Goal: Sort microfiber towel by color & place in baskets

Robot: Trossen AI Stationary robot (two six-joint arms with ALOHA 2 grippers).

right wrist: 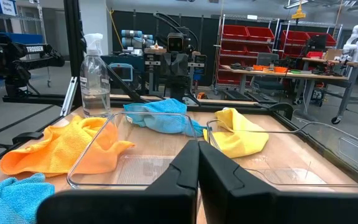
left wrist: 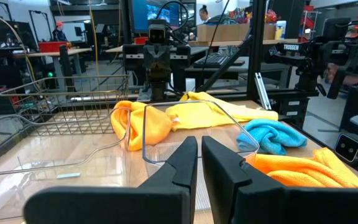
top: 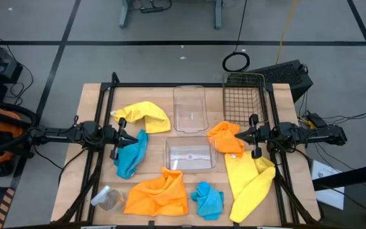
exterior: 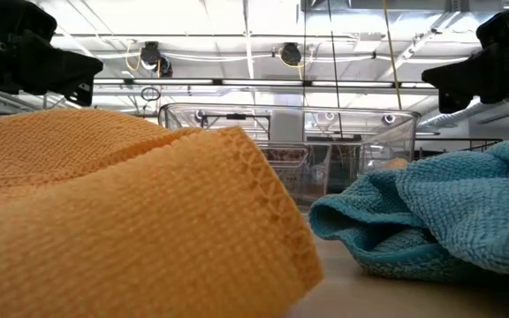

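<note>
Overhead, both grippers, left (top: 131, 136) and right (top: 239, 135), hung with fingers together, empty, flanking clear bins (top: 190, 152) mid-frame; towels (top: 157, 193) crowded the wooden table's (top: 91, 105) lower edge.

spray bottle (top: 107, 200), wooden table (top: 94, 102)
</note>
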